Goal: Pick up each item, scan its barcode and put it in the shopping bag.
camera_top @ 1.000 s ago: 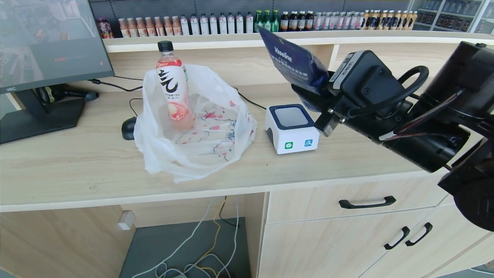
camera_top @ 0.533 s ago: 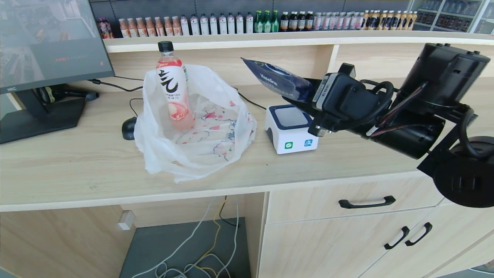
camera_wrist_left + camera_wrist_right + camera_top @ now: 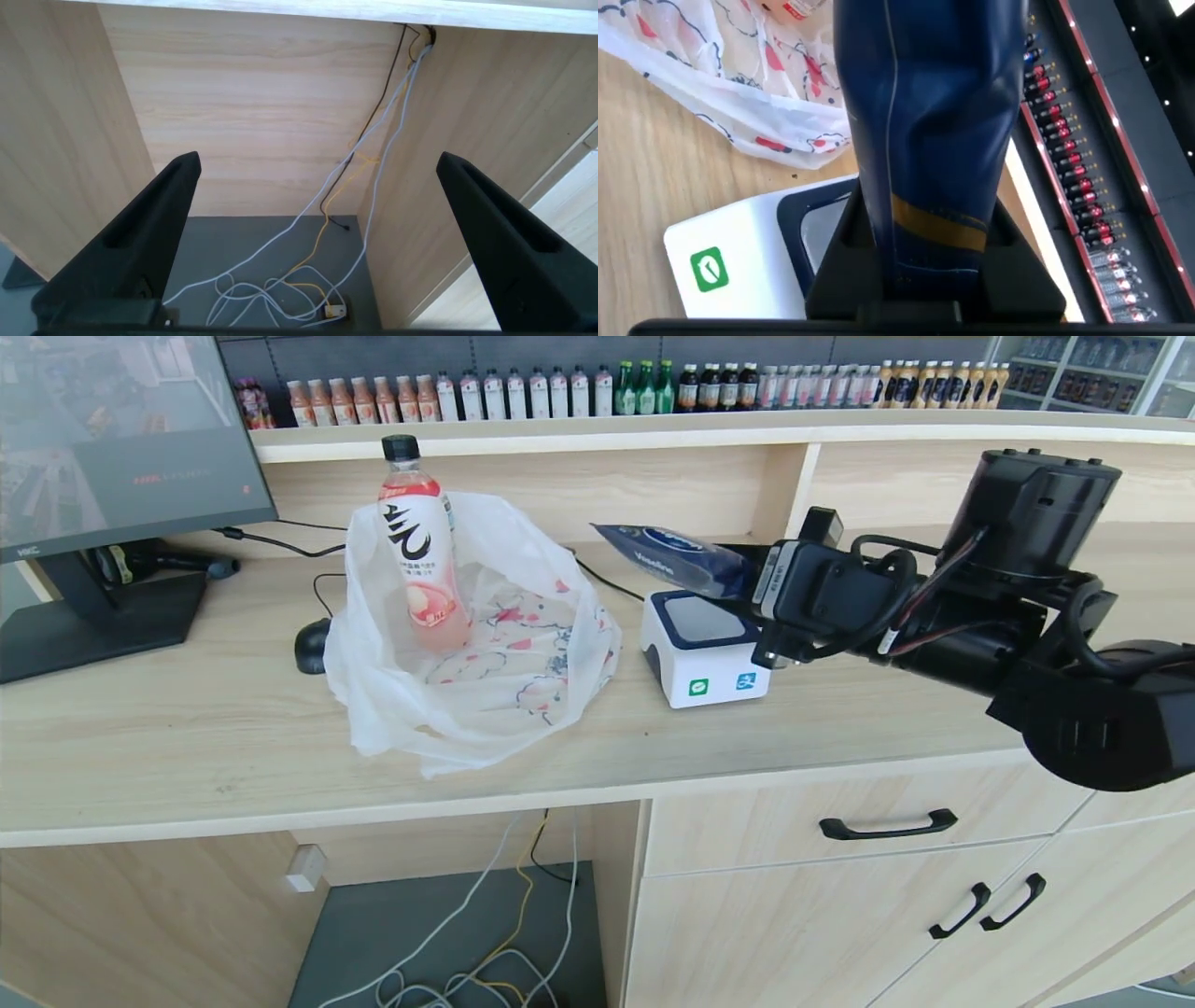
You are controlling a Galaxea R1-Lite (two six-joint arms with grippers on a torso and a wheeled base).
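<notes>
- Right tool point(image 3: 752, 581) is clenched on one end of the blue pouch point(image 3: 667, 555).
- Pouch hangs nearly level just above the scanner point(image 3: 705, 653), mid-tabletop. Its long axis runs along the tabletop's back edge, free end pointing toward the shopping bag point(image 3: 523, 653).
- Bottle point(image 3: 420, 551) stands upright in the bag.
- Left tool point(image 3: 318, 168) is released, fingers wide apart.

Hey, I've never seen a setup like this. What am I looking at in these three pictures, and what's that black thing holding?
This is a two-armed robot at a shop counter. The wide picture comes from a camera on its head. The other two come from cameras on its wrists. The right gripper is shut on a dark blue pouch, held over the white scanner. Beside the scanner sits a white shopping bag with a pink drink bottle standing in it. The left gripper is open and faces the gap under the counter, where cables lie.
</notes>
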